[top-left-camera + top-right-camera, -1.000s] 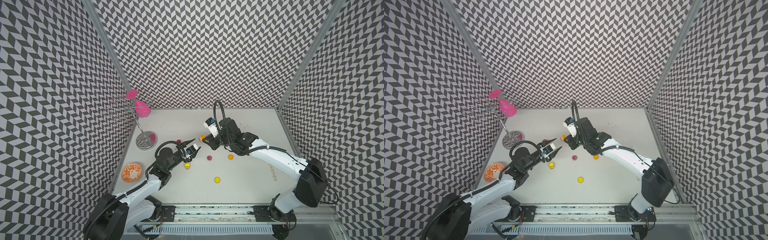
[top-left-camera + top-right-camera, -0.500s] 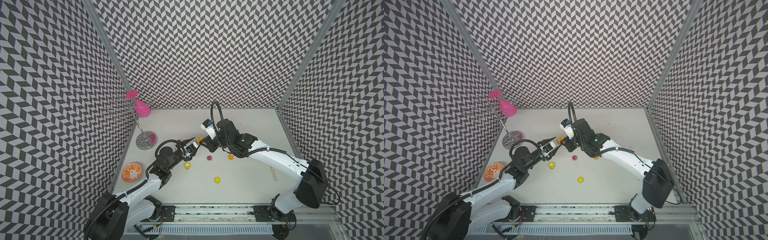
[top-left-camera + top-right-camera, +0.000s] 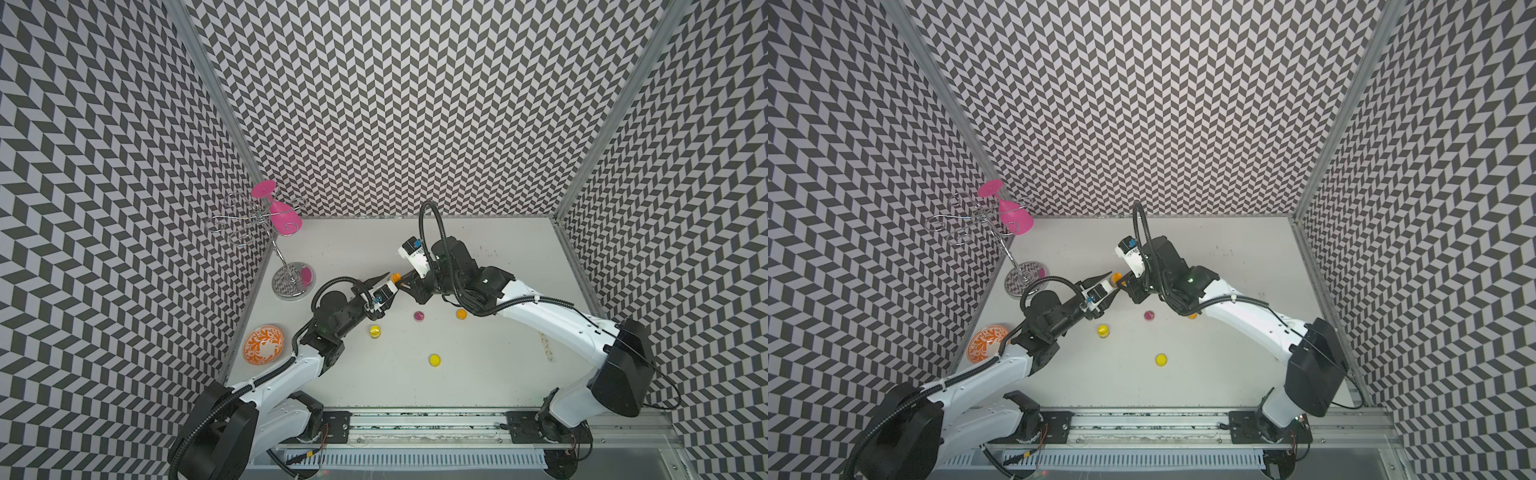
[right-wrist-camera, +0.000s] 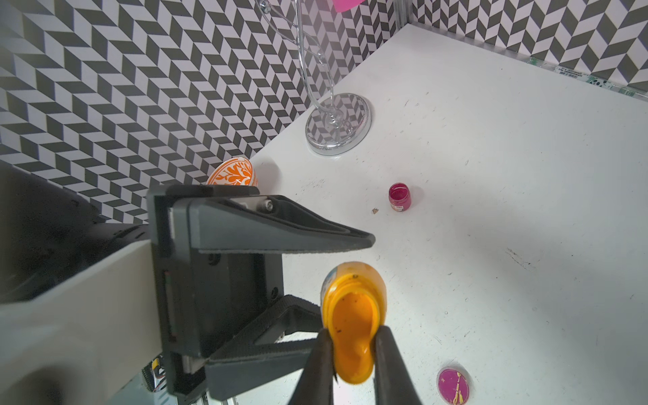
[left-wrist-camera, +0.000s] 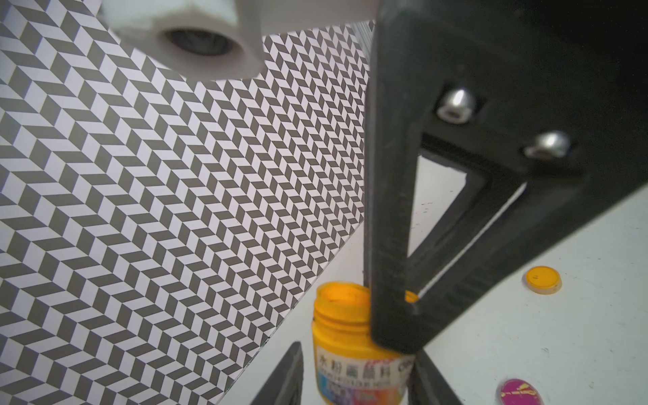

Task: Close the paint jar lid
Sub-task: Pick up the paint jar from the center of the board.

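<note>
An open orange paint jar (image 4: 354,280) hangs above the table, left of the table's middle, in both top views (image 3: 396,275) (image 3: 1116,275). My right gripper (image 4: 352,361) is shut on its neck, and its dark finger crosses the jar's mouth (image 5: 342,315) in the left wrist view. My left gripper (image 5: 357,382) is open with a finger on each side of the jar's labelled body. One finger stands a little off the jar and the other is close against it. The orange lid (image 3: 460,313) lies on the table beside the right arm.
A yellow jar (image 3: 375,331), a yellow lid (image 3: 434,359) and a magenta lid (image 3: 419,316) lie on the table in front of the grippers. A small magenta jar (image 4: 399,197) stands near the wire glass rack (image 3: 293,282). An orange patterned bowl (image 3: 264,345) sits by the left wall.
The right arm has brought the orange jar a little leftward to the left gripper. The left gripper's fingers have come in around the jar and narrowed.
</note>
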Available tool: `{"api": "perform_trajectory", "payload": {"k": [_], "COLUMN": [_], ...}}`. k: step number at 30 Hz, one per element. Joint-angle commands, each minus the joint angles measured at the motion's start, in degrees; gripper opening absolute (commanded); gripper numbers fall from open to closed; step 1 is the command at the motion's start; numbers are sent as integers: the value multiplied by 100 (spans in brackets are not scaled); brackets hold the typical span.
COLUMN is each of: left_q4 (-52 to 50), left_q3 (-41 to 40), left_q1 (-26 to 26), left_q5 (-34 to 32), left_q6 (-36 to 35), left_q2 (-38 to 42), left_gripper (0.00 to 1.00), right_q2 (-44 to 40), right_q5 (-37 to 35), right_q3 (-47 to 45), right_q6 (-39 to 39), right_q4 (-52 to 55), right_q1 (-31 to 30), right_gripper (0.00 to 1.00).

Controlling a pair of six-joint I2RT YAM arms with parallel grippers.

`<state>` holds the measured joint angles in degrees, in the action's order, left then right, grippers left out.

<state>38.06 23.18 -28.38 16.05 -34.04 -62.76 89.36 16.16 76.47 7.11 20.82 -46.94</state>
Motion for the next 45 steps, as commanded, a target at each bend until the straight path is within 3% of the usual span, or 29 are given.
{"api": "perform_trajectory", "payload": {"k": [1,13,24,31,37,45], "left_q4": [-76,-112,-122,-349,-399,-432], "left_q3": [169,195,217,335,353,379], "left_q1": [-22,-19,-25,-19,-13,-1], "left_q5": [-132,-222,-246,-252,-191,-50], "left_q6": [-155,-179,-147,-203,-231,-136], "left_q2": [-13,10,18,-32,-34,-107], "left_gripper": [47,43,47,34,30,28], "right_q2": [-138,26,194,226,303,173], "right_q5": [-65,-157,-269,-344,-407,-820], "right_q3": [216,288,400,443,485,486], "right_q6": [15,-15,-33,-43,-69,-101], "right_q4": [-167,-75,31,70,107,215], "right_q1": [-77,-122,-158,-184,-205,-210], "right_gripper": [18,18,18,18,18,46]}}
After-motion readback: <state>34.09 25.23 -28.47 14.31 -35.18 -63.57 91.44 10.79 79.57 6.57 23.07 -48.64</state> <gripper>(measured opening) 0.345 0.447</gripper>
